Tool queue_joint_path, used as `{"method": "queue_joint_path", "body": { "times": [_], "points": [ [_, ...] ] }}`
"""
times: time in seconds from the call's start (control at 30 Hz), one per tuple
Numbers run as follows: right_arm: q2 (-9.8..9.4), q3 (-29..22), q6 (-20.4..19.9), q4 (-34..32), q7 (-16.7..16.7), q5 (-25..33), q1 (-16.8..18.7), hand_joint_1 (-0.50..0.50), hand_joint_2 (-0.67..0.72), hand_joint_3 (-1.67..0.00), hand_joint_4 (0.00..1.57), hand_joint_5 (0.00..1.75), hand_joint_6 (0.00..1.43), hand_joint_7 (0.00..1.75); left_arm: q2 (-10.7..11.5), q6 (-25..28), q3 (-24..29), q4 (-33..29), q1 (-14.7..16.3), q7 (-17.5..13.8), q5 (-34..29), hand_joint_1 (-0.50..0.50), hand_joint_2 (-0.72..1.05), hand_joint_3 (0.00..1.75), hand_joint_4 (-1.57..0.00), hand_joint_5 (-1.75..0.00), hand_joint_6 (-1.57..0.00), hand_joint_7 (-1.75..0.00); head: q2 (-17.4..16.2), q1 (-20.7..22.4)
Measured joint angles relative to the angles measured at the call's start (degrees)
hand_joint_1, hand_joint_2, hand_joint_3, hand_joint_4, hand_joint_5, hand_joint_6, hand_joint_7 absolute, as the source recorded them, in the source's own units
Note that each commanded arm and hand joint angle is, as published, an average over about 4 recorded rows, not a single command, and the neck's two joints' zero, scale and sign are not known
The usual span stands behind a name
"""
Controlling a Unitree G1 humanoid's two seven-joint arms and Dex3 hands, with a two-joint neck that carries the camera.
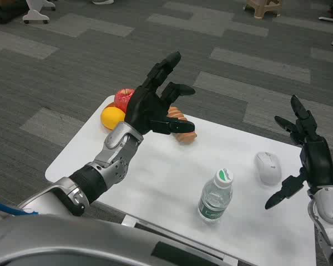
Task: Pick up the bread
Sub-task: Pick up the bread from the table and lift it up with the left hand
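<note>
Left hand spread open over the bread near the table's far edge, contact unclear. Right hand open at the right edge, beside mouse. Bottle mid-front; apple, orange at far-left corner.

Left arm reaches forward across the desk, silver forearm angled up and to the right. Left hand is up off the surface with fingers spread and pointing away, thumb sticking out to the right, holding nothing. Right hand hangs at the far right edge, fingers apart, empty too.
</note>
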Motion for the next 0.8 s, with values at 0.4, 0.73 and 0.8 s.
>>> {"method": "queue_joint_path", "body": {
  "times": [0.4, 0.73, 0.8],
  "points": [
    [3.74, -3.42, -2.45, -10.92, -5.87, -0.13, 0.06, -0.42, 0.47, 0.00, 0.00, 0.00, 0.00, 0.00, -1.92, -25.93, -7.94, 25.83, -10.46, 23.64, 8.41, 0.50, 1.05, 0.22, 0.00, -0.82, 0.00, -0.14, 14.51, -7.59],
    [3.75, -3.42, -2.45, -10.97, -5.92, -0.12, 0.06, -0.42, 0.47, 0.00, 0.00, 0.00, 0.00, 0.00, -2.32, -25.94, -8.28, 25.92, -10.50, 23.65, 8.47, 0.50, 1.05, 0.22, 0.00, -0.82, 0.00, -0.14, 12.96, -7.88],
    [3.75, -3.42, -2.45, -10.98, -5.92, -0.12, 0.06, -0.42, 0.47, 0.00, 0.00, 0.00, 0.00, 0.00, -2.32, -25.94, -8.29, 25.92, -10.50, 23.65, 8.47, 0.50, 1.05, 0.24, 0.00, -0.82, 0.00, -0.14, 12.07, -8.10]
  ]
}}
